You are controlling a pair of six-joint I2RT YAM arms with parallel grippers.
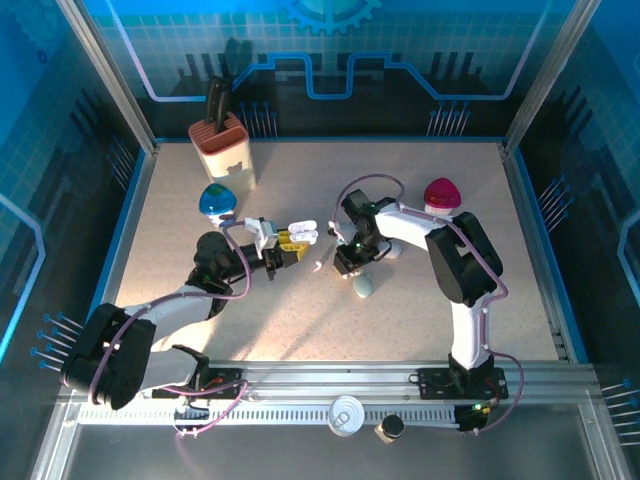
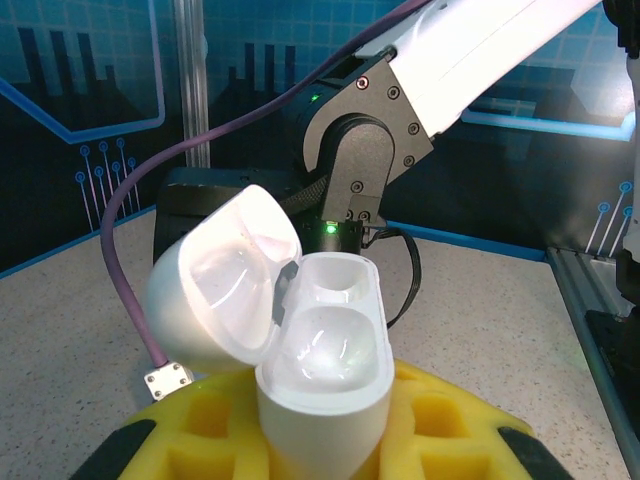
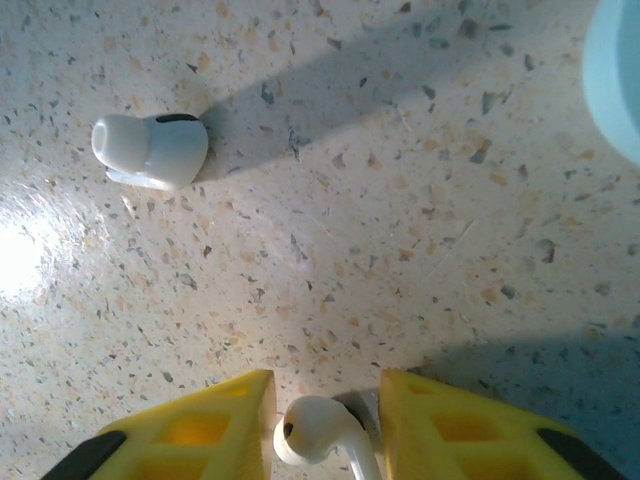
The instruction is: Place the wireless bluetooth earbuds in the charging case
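charging case (image 2: 322,370) in left pincer (image 1: 290,246); earbud (image 3: 312,432) between right pincer (image 3: 325,398) fingers; second earbud (image 3: 150,150) beyond, on table (image 3: 400,250).

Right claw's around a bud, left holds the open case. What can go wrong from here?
1. The earbud lies flat on the table near the tips of the right claw; it may slip out on lifting.
2. The left claw holds the open charging case high; an off-centre push could tilt it.
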